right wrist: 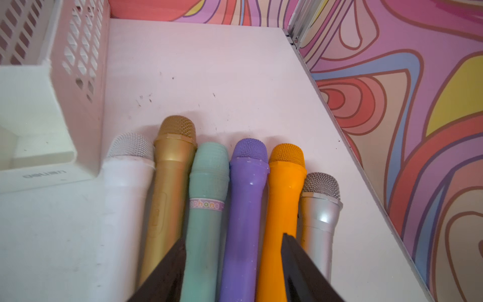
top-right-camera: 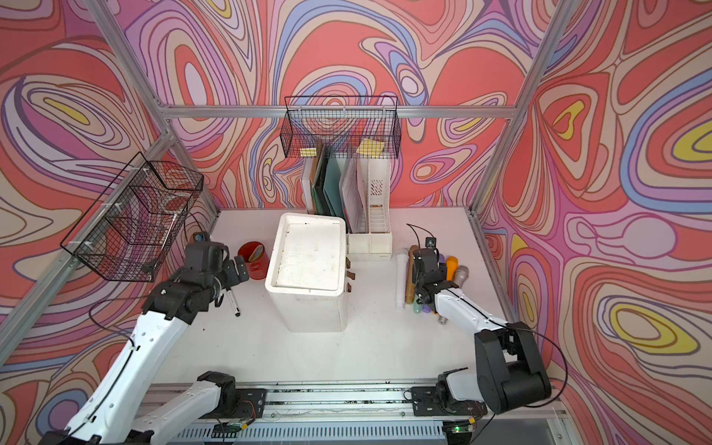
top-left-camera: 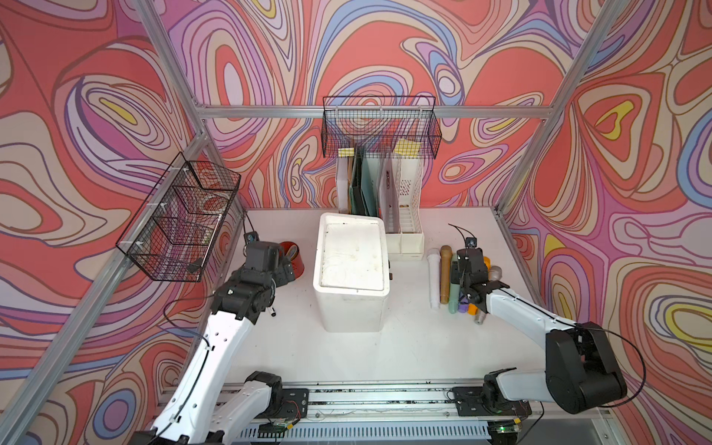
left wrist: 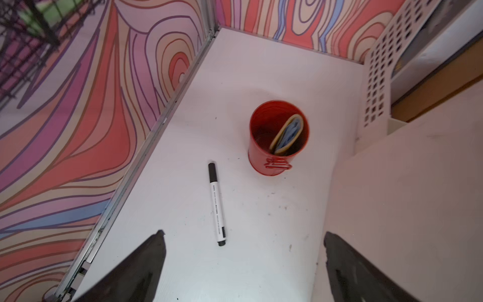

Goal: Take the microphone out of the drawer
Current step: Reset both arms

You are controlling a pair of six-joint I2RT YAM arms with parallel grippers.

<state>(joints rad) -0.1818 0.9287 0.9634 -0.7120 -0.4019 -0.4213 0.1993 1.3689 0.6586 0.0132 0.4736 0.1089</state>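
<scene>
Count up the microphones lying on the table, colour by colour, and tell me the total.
White microphone: 1
Gold microphone: 1
Mint green microphone: 1
Purple microphone: 1
Orange microphone: 1
Silver microphone: 1
Total: 6

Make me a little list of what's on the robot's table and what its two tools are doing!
microphones: six lying side by side on the table
colours: white, gold, mint, purple, orange, silver
right tool: open, above the mint microphone and purple microphone
left tool: open, by a marker
red tin: upright, near the marker
drawer unit: white, middle of the table
</scene>
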